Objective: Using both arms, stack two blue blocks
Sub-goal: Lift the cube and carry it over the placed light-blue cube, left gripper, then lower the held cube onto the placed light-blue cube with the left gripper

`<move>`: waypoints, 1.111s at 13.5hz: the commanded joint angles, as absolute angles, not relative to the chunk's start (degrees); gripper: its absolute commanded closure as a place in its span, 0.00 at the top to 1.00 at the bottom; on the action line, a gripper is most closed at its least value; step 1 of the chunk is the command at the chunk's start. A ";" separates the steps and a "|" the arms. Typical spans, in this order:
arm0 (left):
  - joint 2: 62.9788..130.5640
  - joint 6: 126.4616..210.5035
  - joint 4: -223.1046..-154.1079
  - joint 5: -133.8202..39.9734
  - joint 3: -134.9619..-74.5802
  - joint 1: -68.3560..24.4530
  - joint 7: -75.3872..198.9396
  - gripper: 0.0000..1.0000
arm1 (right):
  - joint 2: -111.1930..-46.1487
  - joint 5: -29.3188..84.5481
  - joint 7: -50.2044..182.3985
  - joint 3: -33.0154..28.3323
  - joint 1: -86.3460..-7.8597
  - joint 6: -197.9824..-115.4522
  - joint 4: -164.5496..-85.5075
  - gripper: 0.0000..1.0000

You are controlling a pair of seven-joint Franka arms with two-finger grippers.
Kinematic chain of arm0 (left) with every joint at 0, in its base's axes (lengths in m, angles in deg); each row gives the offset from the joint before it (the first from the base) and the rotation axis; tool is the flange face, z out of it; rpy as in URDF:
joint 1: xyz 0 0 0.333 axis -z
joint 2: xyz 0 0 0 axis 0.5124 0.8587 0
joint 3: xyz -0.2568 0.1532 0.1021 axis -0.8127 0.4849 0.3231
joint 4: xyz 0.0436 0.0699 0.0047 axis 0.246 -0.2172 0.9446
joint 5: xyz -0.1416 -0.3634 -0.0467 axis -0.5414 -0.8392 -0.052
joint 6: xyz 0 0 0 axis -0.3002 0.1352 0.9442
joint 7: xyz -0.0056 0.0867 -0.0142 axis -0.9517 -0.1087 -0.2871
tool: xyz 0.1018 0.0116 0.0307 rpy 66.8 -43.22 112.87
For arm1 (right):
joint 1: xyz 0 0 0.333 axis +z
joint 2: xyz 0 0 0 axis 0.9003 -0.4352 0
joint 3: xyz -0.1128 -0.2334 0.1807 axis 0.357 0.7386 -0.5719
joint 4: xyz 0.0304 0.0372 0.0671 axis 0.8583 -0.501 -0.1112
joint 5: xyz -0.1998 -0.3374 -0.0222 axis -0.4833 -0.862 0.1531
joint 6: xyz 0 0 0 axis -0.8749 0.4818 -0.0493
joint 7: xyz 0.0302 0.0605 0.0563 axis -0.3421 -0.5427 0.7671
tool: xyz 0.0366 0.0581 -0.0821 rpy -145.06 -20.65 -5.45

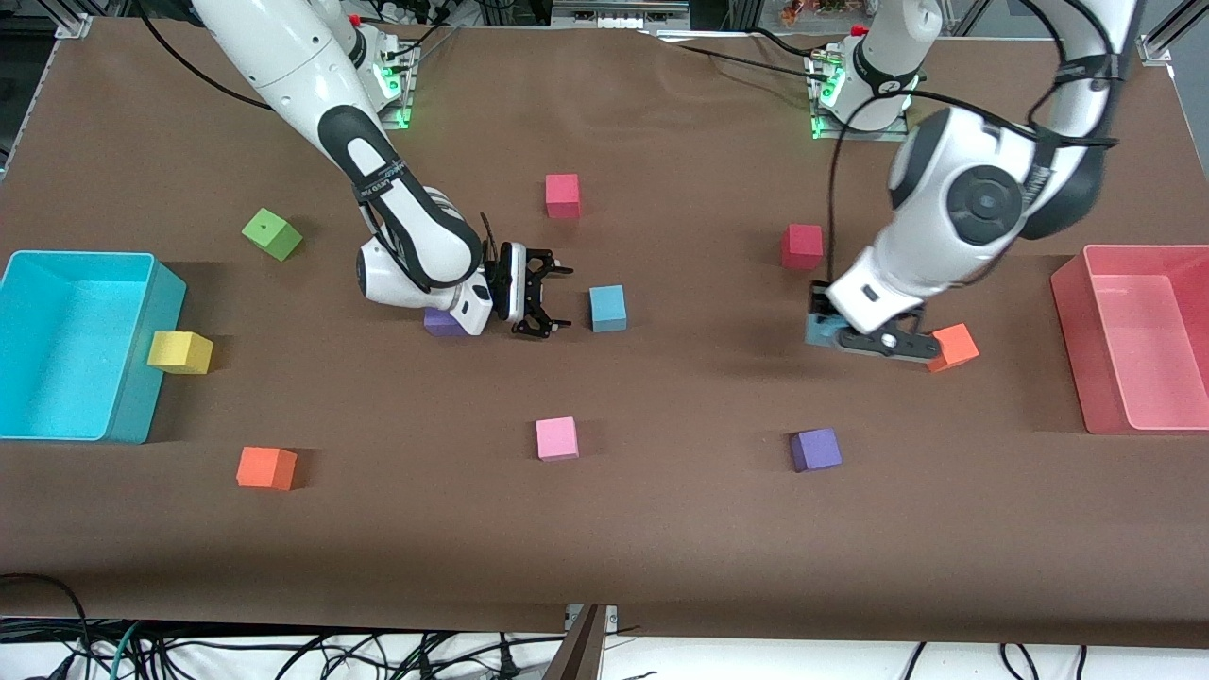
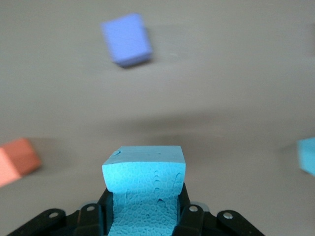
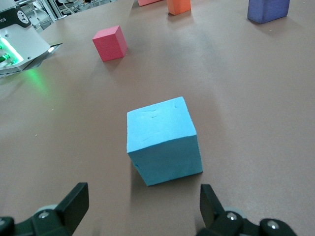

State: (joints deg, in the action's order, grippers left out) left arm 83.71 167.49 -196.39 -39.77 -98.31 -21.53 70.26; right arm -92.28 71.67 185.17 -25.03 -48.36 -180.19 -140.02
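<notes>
One blue block [image 1: 607,308] rests on the brown table mid-way between the arms; it fills the middle of the right wrist view [image 3: 162,140]. My right gripper [image 1: 545,300] hovers low right beside it, open, with the block just ahead of the spread fingertips [image 3: 76,199] and apart from them. The other blue block [image 1: 818,331] sits squeezed between the fingers of my left gripper [image 1: 827,327], high over the table toward the left arm's end. The left wrist view shows this block [image 2: 145,172] clamped in the left gripper [image 2: 144,204], with the first blue block [image 2: 307,155] at the edge.
A turquoise bin [image 1: 162,359] stands at the right arm's end, a pink bin [image 1: 1069,312] at the left arm's end. Loose cubes lie around: orange [image 1: 952,347] beside the left gripper, red [image 1: 802,246], red [image 1: 562,195], purple [image 1: 815,450], pink [image 1: 557,438], purple [image 1: 442,323] under the right wrist.
</notes>
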 commanded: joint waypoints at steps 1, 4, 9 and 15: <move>86.08 166.37 -194.19 -41.80 -100.95 -16.36 80.49 0.00 | -92.12 73.21 186.49 -26.07 -49.44 -179.70 -140.26 1.00; 90.39 168.11 -192.08 -43.55 -103.13 -10.97 93.62 0.00 | -92.12 73.65 186.49 -26.07 -49.44 -179.70 -140.26 1.00; 99.87 171.73 -183.57 -43.03 -102.36 -0.61 106.98 0.00 | -92.03 73.65 186.49 -26.07 -49.44 -179.70 -140.26 1.00; 104.19 177.18 -181.54 -42.94 -98.14 4.50 109.99 0.00 | -91.86 73.65 186.49 -26.07 -49.35 -179.70 -140.26 1.00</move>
